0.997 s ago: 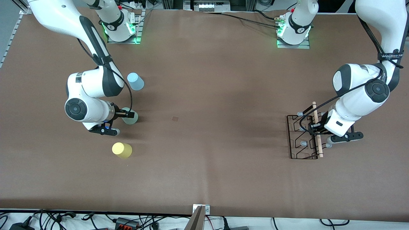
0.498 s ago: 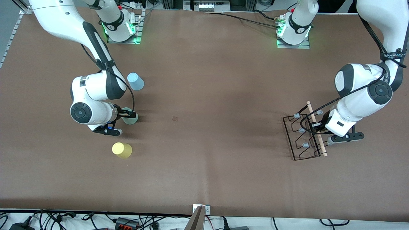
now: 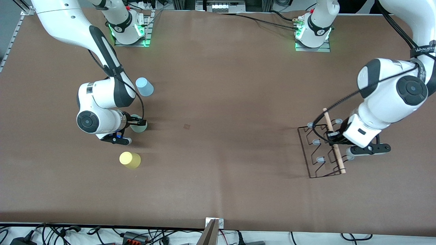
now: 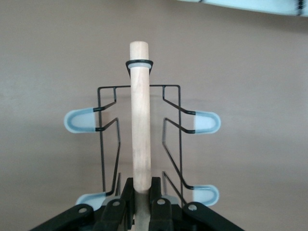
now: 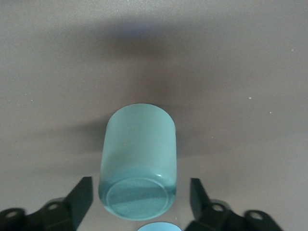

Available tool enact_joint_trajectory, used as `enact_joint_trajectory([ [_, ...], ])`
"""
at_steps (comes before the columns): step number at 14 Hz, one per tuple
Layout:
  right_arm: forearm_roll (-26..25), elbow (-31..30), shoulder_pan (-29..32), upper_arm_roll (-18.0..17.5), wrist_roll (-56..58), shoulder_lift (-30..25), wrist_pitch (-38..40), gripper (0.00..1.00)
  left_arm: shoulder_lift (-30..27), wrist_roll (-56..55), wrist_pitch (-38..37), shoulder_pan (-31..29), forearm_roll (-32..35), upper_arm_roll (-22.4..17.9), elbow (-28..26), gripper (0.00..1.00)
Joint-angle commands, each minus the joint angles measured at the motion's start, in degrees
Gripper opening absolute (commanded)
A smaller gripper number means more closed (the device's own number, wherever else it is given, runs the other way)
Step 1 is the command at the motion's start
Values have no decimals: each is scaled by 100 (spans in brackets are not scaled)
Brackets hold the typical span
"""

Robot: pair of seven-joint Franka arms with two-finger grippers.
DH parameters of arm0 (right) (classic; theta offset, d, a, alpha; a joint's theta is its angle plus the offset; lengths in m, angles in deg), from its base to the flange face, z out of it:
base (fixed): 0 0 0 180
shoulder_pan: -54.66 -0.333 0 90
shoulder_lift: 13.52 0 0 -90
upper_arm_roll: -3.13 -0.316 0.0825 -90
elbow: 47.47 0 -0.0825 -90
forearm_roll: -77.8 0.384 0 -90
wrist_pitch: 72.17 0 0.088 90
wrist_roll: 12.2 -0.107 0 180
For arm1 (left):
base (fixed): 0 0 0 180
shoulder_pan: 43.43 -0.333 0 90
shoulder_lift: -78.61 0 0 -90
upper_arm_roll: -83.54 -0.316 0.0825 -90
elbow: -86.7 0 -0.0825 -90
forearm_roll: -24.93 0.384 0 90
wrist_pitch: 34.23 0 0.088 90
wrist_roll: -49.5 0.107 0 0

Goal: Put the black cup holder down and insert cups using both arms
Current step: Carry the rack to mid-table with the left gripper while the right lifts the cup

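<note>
The black cup holder (image 3: 308, 149) is at the left arm's end of the table. My left gripper (image 3: 332, 136) is shut on its light wooden handle (image 3: 335, 153). In the left wrist view the handle (image 4: 140, 125) runs up between my black fingers (image 4: 126, 192), and the wire frame (image 4: 179, 120) with its pale blue peg caps (image 4: 79, 120) hangs round it. At the right arm's end a mint-green cup (image 3: 140, 126) stands upside down. My right gripper (image 3: 138, 121) straddles this cup (image 5: 138, 154) and is open, with a gap at each finger (image 5: 83, 192).
A light blue cup (image 3: 144, 86) stands upside down farther from the front camera than the mint-green one. A yellow cup (image 3: 129, 159) lies nearer to that camera. The brown table (image 3: 218, 102) spreads bare between the two arms.
My left gripper has shut on the handle, and the cup holder has swung and shifted a little toward the table's middle. My right gripper has slid along the mint-green cup and its fingers have narrowed.
</note>
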Motion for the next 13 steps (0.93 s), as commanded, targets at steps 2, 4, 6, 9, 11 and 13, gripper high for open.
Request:
enact_joint_trajectory([
  [2,77,-41,-2,29,26,-3,16,71,433,-409,-177,447,-138,-15,848,1],
  [4,77,-14,-10,21,8,-3,16,50,942,-942,-177,912,-147,-15,1462,1],
  [6,68,73,-11,29,34,-38,42,36,1417,-1400,-177,1325,-138,-15,2103,1],
  [9,68,668,-11,29,78,-135,689,33,1928,-1578,-151,1669,-138,-24,2843,1],
  [11,77,1354,16,29,87,-126,1489,33,2209,-1805,-116,1915,-129,-41,3247,1],
  [13,77,1733,16,38,87,-143,1834,33,2350,-2026,-72,2135,-129,-85,3433,1],
])
